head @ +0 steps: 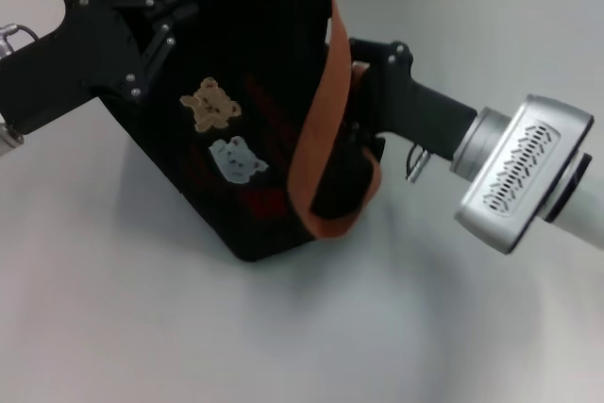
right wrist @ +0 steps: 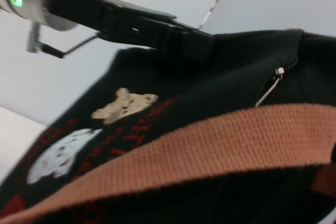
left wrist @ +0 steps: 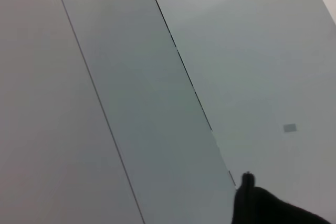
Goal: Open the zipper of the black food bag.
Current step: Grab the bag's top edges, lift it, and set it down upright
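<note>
The black food bag (head: 247,129) sits tilted on the white surface (head: 283,327), its bear-patch side facing up and toward the robot, with an orange-brown webbing handle (head: 316,139) draped over its right end. The left pincer (head: 142,30) presses against the bag's upper left end; in the right wrist view the same pincer (right wrist: 194,43) meets the fabric at the bag's top edge, but whether it clamps fabric or only touches cannot be determined. The right pincer (head: 363,106) is at the bag's right end, just behind the handle; its fingers are hidden, so their spread cannot be determined. In the right wrist view a small silver pull (right wrist: 269,88) hangs at the end of a black zipper line (right wrist: 289,66) near the top edge; whether this is the main zipper or the pocket zipper cannot be confirmed. No opened mouth is visible in any view. Judgement: the bag is braced, the zipper appears closed, and gripping and drawing the pull remain.
</note>
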`<state>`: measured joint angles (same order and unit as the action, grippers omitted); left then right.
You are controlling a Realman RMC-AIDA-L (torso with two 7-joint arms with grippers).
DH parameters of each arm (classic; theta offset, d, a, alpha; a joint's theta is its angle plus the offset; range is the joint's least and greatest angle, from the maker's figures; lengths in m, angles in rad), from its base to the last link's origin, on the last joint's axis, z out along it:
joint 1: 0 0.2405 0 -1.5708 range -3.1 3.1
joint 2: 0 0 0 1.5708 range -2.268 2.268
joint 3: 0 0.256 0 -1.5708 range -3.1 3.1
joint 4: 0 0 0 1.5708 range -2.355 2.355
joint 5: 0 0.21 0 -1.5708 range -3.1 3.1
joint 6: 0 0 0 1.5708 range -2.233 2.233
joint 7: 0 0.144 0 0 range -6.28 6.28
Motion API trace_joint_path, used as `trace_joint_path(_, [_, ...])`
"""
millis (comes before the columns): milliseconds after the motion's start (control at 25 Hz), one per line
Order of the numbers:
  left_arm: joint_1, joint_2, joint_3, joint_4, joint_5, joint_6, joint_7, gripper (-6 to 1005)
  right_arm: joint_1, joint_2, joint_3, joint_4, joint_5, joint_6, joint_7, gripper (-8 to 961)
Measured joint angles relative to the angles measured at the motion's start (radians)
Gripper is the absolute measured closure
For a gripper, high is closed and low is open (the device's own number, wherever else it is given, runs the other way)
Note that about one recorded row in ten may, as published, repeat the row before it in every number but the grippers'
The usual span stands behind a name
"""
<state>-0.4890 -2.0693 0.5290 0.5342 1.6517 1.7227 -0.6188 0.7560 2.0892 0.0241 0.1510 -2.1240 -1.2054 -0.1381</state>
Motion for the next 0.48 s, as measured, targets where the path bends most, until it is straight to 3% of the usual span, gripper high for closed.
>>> trace_joint_path(200, [0.0,0.0,0.01,0.0,-0.002,0.0,0.001,935,0.01,0.0,0.07,0.032,0.001,0.046,-0.075,587])
trace_joint_path(480, [0.0,0.0,0.01,-0.001,-0.003,0.0,0.001,934,0.017,0.002,0.082,0.053,0.001,0.102,-0.146,588])
